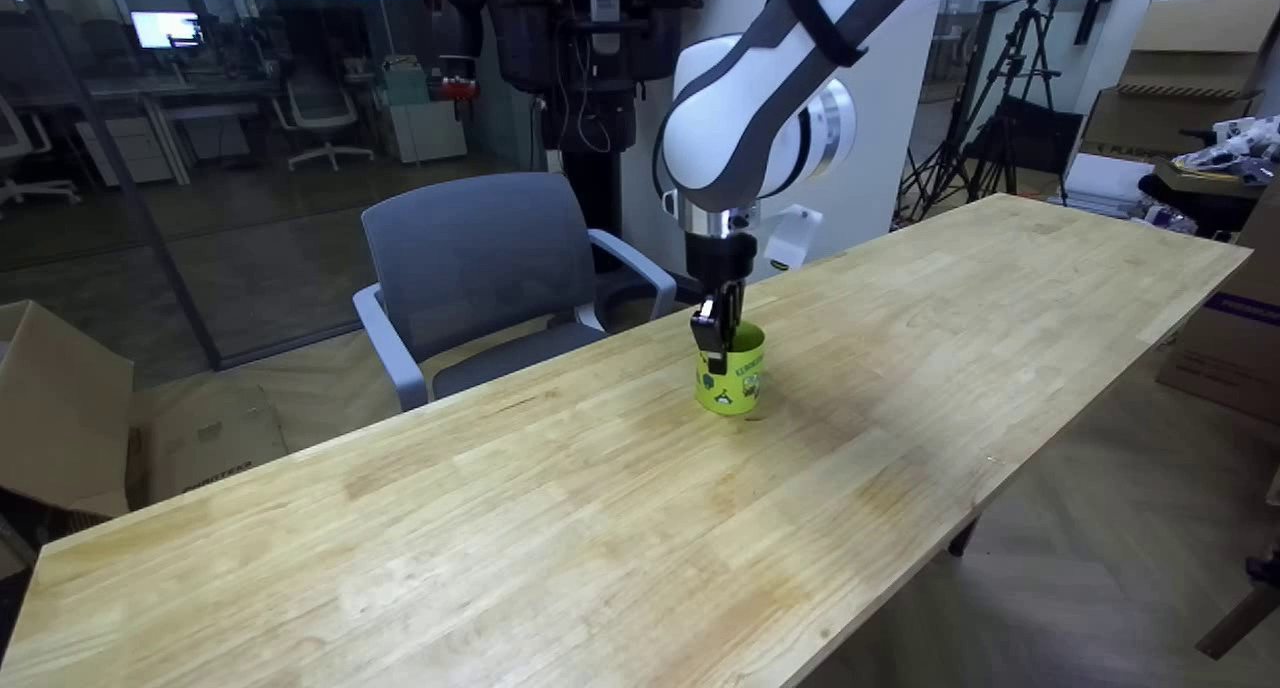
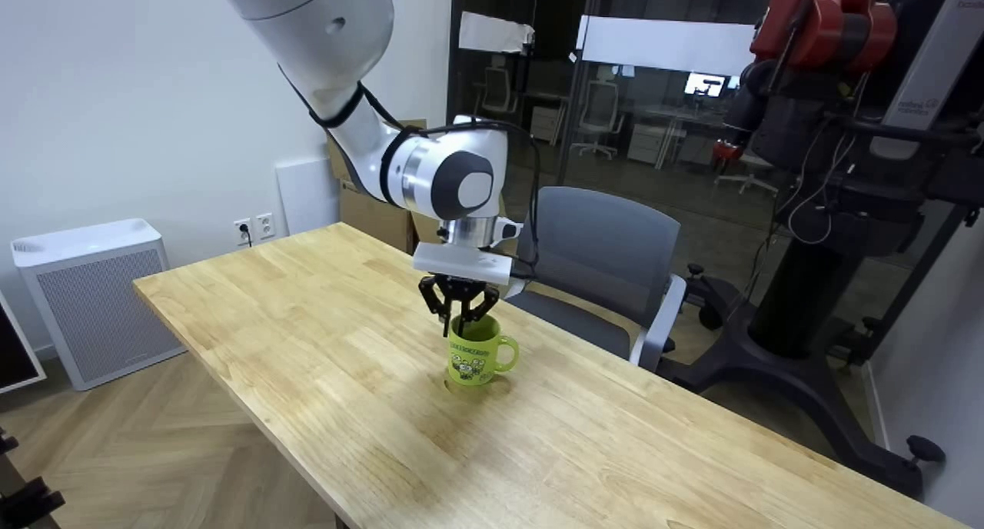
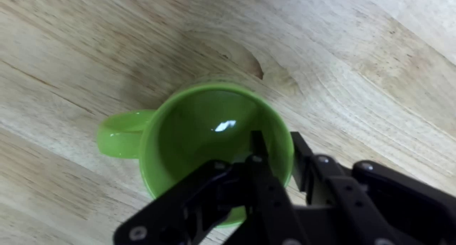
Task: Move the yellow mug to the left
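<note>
The yellow mug (image 1: pixel 733 390) is a lime-green cylinder with printed figures. It stands upright on the wooden table in both exterior views, and its handle shows at its right side in an exterior view (image 2: pixel 472 357). In the wrist view I look down into the mug (image 3: pixel 199 131), with the handle at its left. My gripper (image 3: pixel 276 136) points down with one finger inside the mug and the other outside the wall. A gap shows between the inner finger and the wall, so the jaws are open around the rim. The gripper also shows in both exterior views (image 1: pixel 722 353) (image 2: pixel 453 332).
The long wooden table (image 1: pixel 480 568) runs across both exterior views. A grey chair (image 1: pixel 480 258) stands against its far edge, close to the mug. A dark robot (image 2: pixel 822 168) stands behind the chair. Cardboard boxes (image 1: pixel 1190 98) stand beyond the table's right end.
</note>
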